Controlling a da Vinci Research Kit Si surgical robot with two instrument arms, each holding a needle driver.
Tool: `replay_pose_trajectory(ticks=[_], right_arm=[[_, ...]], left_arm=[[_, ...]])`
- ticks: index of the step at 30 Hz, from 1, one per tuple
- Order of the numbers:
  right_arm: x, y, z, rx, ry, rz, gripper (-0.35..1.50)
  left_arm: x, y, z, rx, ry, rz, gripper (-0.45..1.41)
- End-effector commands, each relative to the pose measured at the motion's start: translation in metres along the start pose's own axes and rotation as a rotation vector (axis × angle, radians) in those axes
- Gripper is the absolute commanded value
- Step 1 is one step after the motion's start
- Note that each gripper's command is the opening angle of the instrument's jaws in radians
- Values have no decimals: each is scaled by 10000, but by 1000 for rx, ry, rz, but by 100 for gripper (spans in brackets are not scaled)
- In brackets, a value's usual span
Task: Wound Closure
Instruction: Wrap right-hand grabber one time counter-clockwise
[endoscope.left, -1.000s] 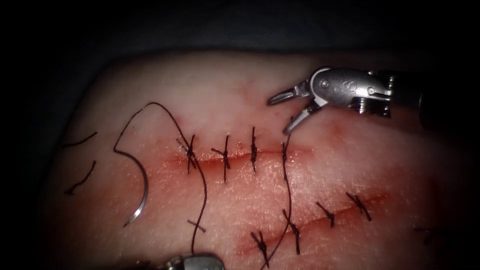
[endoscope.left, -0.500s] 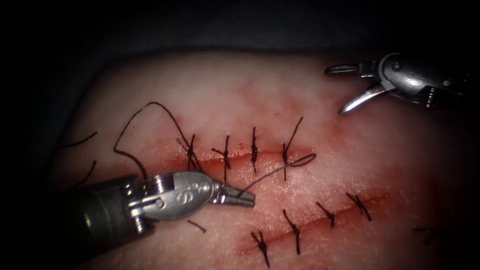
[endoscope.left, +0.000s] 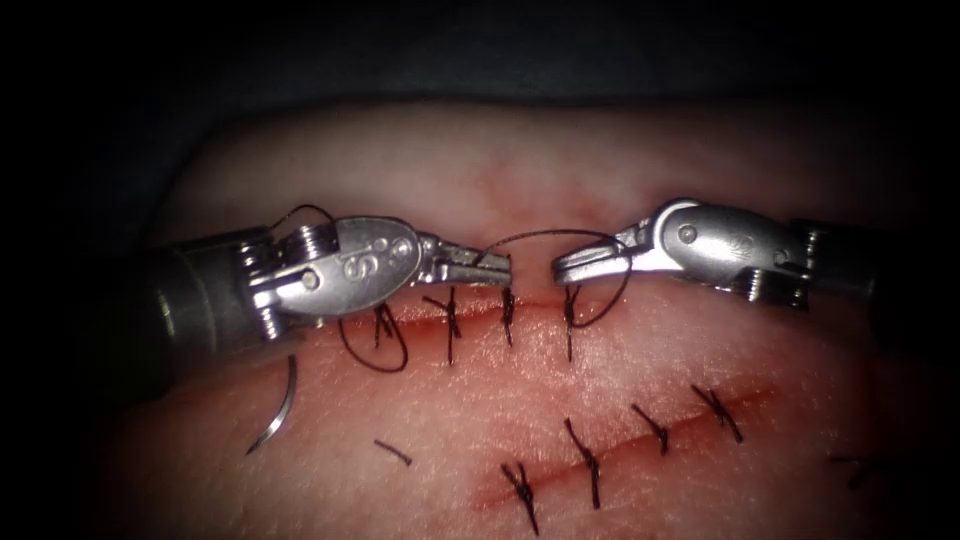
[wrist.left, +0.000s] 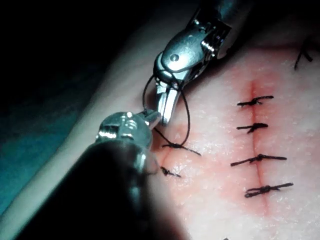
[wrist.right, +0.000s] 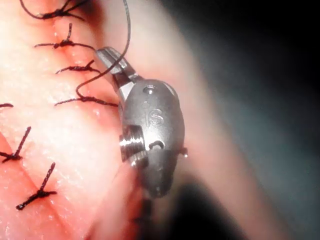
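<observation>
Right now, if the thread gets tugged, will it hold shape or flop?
Likely floppy: the thread arcs loosely from the left pincer, which holds it, and curls around the right pincer. Probably light: a slack loop rests on the tissue. The needle lies free, so tugging may drag it.

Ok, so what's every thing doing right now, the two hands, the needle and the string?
left hand: shut on the thread.
right hand: shut, thread looped around it; whether it grips the thread can't be told.
thread: arcs between both hands.
needle: lying free on the tissue, left of the upper cut, unheld.
upper cut: four stitches.
lower cut: four stitches.
</observation>
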Motion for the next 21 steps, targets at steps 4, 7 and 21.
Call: replay_pose_trajectory(ticks=[4,7,21], right_arm=[[6,-3,11,34,61,5,-35],[11,-7,15,32,100,-1,-35],[35,-30,46,-440,401,152,-35]], left_arm=[[-9,-23,22,63,-12,-21,-45],[-23,-31,41,97,-39,-30,-45],[-61,-2,94,171,-103,-4,-45]])
